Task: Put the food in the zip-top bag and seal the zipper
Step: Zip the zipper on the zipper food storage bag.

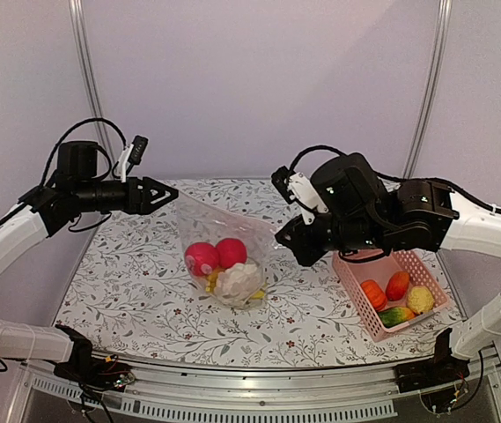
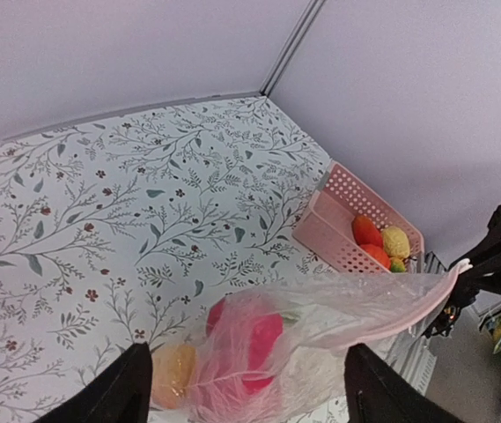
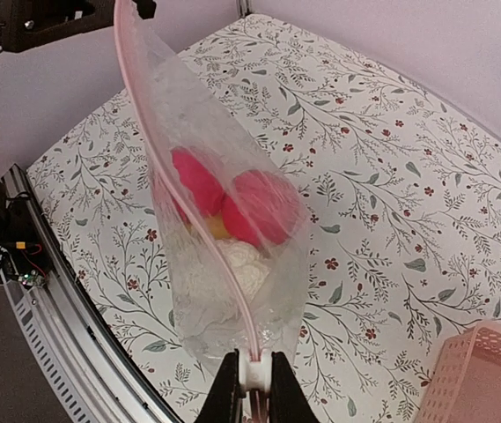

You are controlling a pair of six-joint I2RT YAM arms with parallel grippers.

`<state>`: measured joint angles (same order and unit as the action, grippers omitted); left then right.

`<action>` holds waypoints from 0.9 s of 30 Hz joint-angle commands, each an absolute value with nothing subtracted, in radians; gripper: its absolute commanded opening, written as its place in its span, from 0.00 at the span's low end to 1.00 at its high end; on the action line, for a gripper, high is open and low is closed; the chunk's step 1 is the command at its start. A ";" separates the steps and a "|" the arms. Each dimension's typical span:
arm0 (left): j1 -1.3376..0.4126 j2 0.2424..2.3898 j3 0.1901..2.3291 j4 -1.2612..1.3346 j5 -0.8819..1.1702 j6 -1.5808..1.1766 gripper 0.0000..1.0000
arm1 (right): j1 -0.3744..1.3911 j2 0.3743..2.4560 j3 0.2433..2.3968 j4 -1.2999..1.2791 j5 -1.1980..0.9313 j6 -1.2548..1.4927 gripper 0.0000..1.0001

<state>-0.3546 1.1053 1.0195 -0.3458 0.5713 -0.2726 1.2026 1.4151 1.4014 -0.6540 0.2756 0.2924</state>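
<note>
The right gripper (image 3: 254, 361) is clamping the zipper slider tab (image 3: 252, 374). The left gripper (image 2: 248, 357) is standing wide, fingers (image 2: 118, 392) flanking the zip-top bag (image 2: 356, 308) containing red fruits (image 2: 254, 339).

A surface (image 1: 127, 282) with a leafy floral print carries two things: a clear bag (image 1: 224, 231), its filled lower end resting near the middle, and a pink basket (image 1: 356, 304) of toy food (image 1: 397, 285) at the right edge.
</note>
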 commanded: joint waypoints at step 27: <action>-0.342 1.034 0.987 -0.328 0.409 -0.287 1.00 | 1.069 1.388 1.424 -0.684 0.383 0.419 0.99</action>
